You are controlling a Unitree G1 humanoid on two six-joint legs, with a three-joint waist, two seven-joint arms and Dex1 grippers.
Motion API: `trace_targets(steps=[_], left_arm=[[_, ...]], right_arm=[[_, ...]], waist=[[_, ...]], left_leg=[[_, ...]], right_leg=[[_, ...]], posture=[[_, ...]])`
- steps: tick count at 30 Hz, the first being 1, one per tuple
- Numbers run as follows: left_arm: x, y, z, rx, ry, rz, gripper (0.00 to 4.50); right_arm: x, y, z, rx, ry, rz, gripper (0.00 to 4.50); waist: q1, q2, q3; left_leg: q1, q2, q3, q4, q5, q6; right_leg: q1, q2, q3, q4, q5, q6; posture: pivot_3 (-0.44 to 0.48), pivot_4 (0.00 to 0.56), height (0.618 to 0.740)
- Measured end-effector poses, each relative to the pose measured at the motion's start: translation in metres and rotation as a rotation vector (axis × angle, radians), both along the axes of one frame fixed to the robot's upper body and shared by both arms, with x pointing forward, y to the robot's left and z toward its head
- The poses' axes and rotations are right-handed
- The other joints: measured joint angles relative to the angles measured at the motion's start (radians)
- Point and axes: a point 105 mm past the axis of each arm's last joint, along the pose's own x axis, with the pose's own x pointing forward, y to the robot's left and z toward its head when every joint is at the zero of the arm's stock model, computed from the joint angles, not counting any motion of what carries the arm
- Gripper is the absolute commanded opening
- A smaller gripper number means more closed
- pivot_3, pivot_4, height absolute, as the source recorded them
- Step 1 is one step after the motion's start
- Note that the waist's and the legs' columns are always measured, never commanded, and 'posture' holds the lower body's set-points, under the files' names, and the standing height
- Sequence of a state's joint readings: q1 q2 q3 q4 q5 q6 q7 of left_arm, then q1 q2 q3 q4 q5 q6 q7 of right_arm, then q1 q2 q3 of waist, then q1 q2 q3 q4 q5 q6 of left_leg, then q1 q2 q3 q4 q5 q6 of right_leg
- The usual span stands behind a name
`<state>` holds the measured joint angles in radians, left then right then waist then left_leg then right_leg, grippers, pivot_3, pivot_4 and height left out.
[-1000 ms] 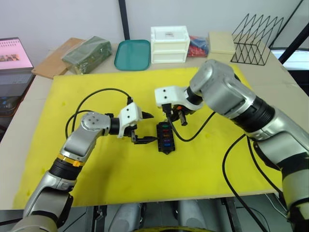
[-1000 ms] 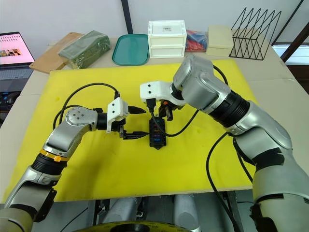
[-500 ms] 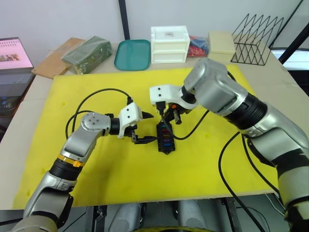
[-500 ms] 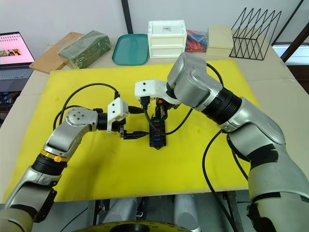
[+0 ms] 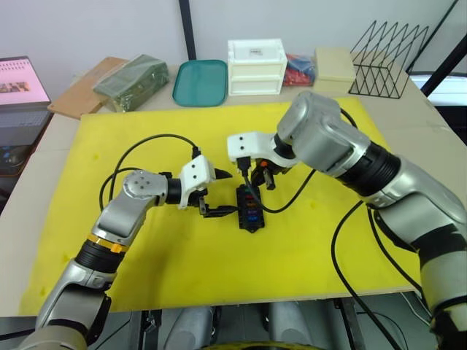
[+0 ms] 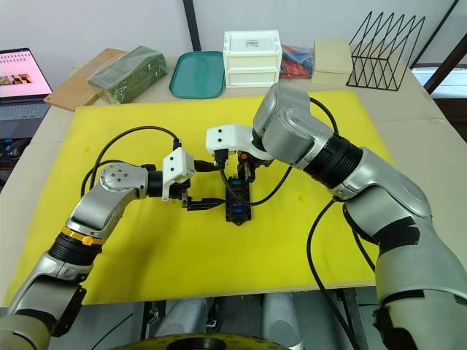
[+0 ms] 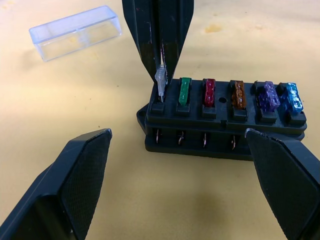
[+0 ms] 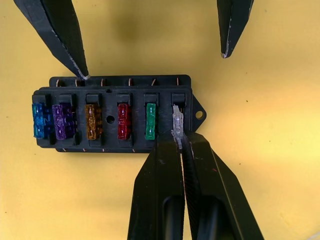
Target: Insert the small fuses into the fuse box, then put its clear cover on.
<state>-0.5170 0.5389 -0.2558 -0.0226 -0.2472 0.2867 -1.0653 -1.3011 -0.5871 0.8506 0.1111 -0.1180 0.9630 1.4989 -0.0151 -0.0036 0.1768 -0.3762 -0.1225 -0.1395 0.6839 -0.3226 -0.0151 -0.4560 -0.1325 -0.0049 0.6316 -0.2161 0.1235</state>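
The black fuse box (image 5: 249, 208) lies on the yellow mat, also seen close up as the fuse box (image 8: 107, 85). Blue, purple, amber, red and green small fuses (image 8: 91, 121) sit in its slots. My right gripper (image 8: 181, 141) is shut on a greyish clear fuse (image 8: 176, 125), holding it upright at the end slot beside the green one. My left gripper (image 5: 222, 193) stands open beside the box, one fingertip (image 8: 80, 74) at the box's long edge and the other apart from it. The clear cover (image 7: 75, 32) lies on the mat beyond the box.
A green tray (image 5: 201, 82), a white drawer box (image 5: 255, 67), a wire rack (image 5: 387, 58) and a green packet (image 5: 133, 80) line the table's far side. A laptop (image 5: 22, 84) stands at far left. Black cables loop over the yellow mat (image 5: 146, 270).
My right gripper has moved down a little, over the far end of the fuse box, with the clear fuse in it. The left arm has stayed still.
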Motion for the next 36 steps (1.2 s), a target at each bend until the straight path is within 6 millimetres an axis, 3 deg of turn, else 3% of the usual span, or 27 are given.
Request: trace_targets(steps=[36], left_arm=[[-0.0017, -0.0004, -0.0017, 0.003, -0.009, 0.011, 4.50]], right_arm=[[0.0027, 0.0011, 0.0007, -0.023, -0.009, 0.011, 0.07]], waist=[[-0.001, 0.000, 0.000]], left_leg=[[0.000, 0.000, 0.000, 0.000, 0.000, 0.000]], right_leg=[[-0.001, 0.000, 0.000, 0.000, 0.000, 0.000]], posture=[[0.000, 0.150, 0.740]])
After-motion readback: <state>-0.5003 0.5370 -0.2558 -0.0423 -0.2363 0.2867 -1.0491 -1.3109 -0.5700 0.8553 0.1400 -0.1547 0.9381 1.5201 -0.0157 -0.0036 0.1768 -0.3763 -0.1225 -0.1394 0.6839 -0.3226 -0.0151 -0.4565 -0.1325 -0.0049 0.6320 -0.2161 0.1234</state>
